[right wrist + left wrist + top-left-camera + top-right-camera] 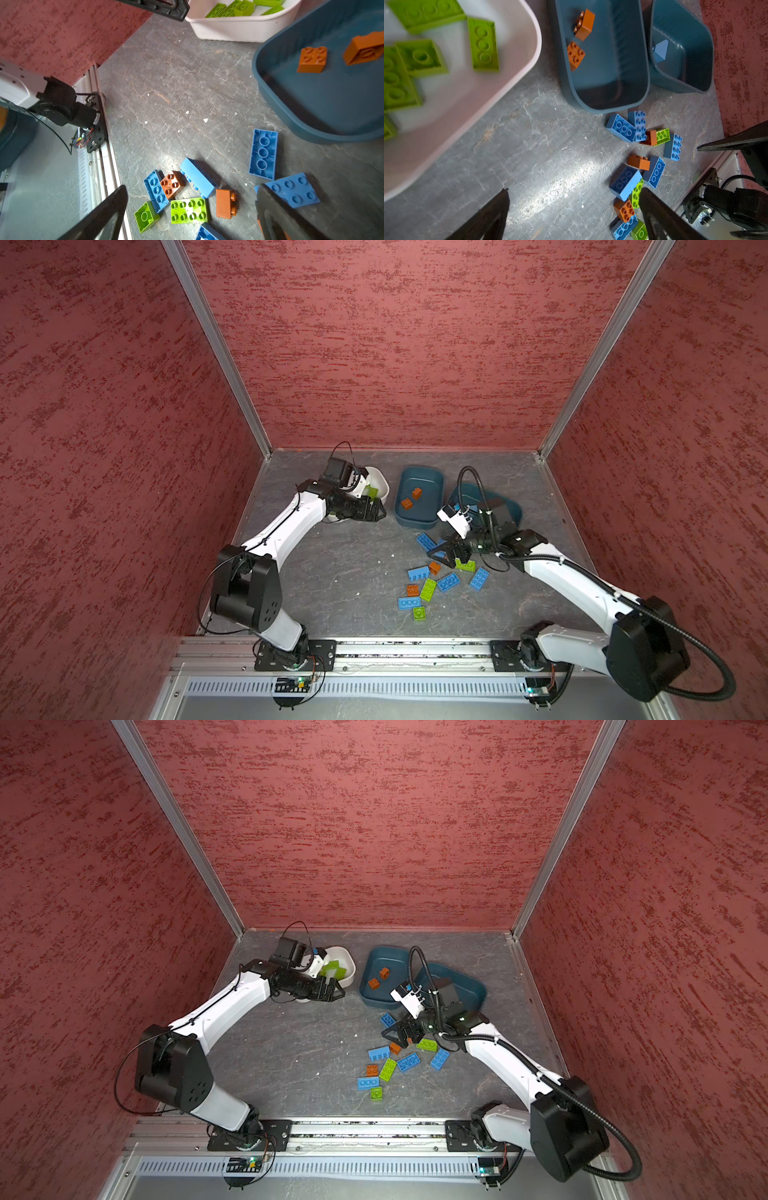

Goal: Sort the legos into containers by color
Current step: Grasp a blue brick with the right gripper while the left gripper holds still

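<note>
Nearest, along the front edge: silver aluminium rail (pixel 415 649) carrying both black arm mounts. Behind it lies the grey stone-patterned tabletop (pixel 345 572). Item one: white ribbed plastic tub (pixel 385 489), at the far side left of centre, holding several lime green studded bricks (pixel 483 44). The left gripper (pixel 574 191) hangs just beside this tub's near rim, its fingers spread wide with nothing between them. Item two: dark teal plastic tub (pixel 430 508), in the middle of the far side, holding two orange-brown square bricks (pixel 407 503), one tipped on its side. Item three: second dark teal tub (pixel 509 504), pressed against the first and tilted, with a light blue wedge brick (pixel 660 51) inside. Item four: loose pile of light blue, lime green and orange-brown bricks (pixel 428 589) on the tabletop, in front of the teal tubs. The right gripper (pixel 192 187) hovers low over the far end of that pile, fingers wide apart, clamping nothing.
</note>
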Tool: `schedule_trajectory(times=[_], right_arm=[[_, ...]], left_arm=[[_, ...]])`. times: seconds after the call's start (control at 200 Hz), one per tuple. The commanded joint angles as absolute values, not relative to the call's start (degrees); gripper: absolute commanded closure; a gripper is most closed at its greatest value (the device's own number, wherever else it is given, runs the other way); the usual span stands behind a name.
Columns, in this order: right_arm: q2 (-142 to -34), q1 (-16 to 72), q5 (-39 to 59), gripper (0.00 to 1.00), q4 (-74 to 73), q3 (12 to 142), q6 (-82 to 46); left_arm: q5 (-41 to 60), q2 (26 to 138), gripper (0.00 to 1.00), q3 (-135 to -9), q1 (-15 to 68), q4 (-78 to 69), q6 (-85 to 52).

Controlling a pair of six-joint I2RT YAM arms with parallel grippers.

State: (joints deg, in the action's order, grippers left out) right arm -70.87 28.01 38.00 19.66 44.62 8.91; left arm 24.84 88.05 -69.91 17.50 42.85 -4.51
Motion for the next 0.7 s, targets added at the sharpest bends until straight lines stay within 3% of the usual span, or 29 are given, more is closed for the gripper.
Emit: schedule_trajectory(times=[0.0,0.17,0.691], right_arm=[[-72.31,31.51,33.3,0.05,21.92,46.0,18.09],[-76.87,36.48,26.32,0.13,22.49,46.83,24.58],[-91.03,42.93,17.6,0.34,21.94,51.35,33.13]], left_arm=[[28.86,83.19,0.02,-66.2,16.5,38.84,-8.98],[30.77,79.43,0.02,-61.12,15.31,37.45,-10.91],[33.82,76.56,0.02,-55.63,11.43,35.89,-11.59]])
